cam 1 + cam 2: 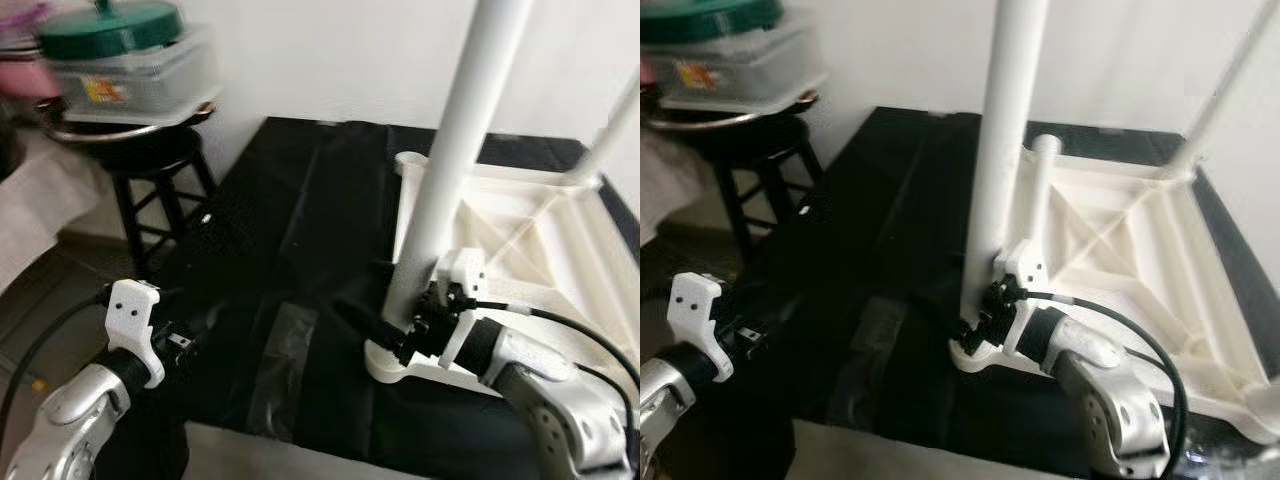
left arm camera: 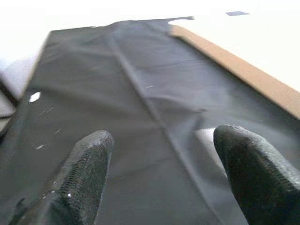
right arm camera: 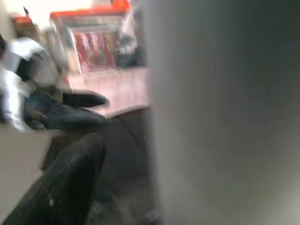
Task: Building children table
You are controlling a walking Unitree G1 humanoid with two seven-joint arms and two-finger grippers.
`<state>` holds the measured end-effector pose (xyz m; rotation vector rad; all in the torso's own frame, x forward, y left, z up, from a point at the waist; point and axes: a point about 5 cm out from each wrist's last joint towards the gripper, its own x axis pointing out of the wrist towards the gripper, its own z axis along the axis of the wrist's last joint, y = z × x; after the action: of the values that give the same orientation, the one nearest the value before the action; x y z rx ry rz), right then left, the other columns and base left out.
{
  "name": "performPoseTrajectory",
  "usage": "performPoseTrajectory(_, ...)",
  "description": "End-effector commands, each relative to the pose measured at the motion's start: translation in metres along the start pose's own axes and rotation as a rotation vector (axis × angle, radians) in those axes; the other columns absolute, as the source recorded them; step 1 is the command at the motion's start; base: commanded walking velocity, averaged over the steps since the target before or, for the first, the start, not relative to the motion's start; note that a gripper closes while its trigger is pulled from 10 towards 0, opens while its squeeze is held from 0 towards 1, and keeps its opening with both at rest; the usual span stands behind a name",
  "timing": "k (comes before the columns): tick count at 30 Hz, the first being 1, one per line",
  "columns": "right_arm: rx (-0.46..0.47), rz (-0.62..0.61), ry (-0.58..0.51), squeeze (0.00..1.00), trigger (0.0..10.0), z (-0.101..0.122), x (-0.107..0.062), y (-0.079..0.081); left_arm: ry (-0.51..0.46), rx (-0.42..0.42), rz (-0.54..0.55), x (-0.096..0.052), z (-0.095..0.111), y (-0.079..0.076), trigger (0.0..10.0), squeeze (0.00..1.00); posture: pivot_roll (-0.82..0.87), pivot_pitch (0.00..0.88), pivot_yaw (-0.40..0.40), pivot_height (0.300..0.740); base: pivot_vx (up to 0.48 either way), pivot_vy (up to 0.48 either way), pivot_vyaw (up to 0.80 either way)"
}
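Observation:
A white children's table top (image 1: 545, 235) lies upside down on a black sheet (image 1: 290, 220). A thick white leg (image 1: 462, 130) stands upright in its near left corner. A thinner leg (image 1: 612, 135) rises at the far right corner, and a loose white leg lies in the table top. My right gripper (image 1: 405, 325) is at the foot of the thick leg, open; in the right wrist view the leg (image 3: 225, 112) sits close beside one black finger (image 3: 65, 183). Low at the left, my left gripper (image 2: 164, 154) hangs open over the sheet, holding nothing.
A dark wooden stool (image 1: 150, 170) stands at the back left, carrying a clear plastic box with a green lid (image 1: 115, 45). A shiny strip of tape (image 1: 280, 350) lies on the sheet between the arms. A white wall closes the back.

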<state>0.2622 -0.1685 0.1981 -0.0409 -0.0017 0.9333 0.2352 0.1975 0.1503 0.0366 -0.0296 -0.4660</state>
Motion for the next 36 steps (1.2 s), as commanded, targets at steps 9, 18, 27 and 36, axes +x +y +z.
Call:
performPoseTrajectory(9,-0.113,0.138,0.054,0.0,10.0,0.018,-0.011,-0.02,-0.054,0.066,-0.277,-0.014,0.006,-0.025,10.0,0.0,0.01,0.09,0.01,0.74,0.0,0.0,0.0)
performPoseTrajectory(18,-0.156,0.339,0.142,0.0,10.0,0.026,-0.012,-0.034,-0.058,0.109,-0.443,-0.008,0.007,-0.027,10.0,0.0,0.01,0.09,0.002,0.74,0.0,0.0,0.0)
performPoseTrajectory(27,-0.152,0.364,0.136,0.0,10.0,0.03,-0.009,-0.045,-0.069,0.057,-0.535,0.002,0.007,-0.036,10.0,0.0,0.02,0.097,0.002,0.74,0.0,0.0,0.0)
performPoseTrajectory(36,-0.152,0.463,0.152,0.0,0.0,0.029,-0.007,-0.043,-0.082,0.002,-0.711,-0.003,0.009,-0.058,10.0,0.0,0.01,0.108,0.007,0.74,0.0,0.0,0.0)
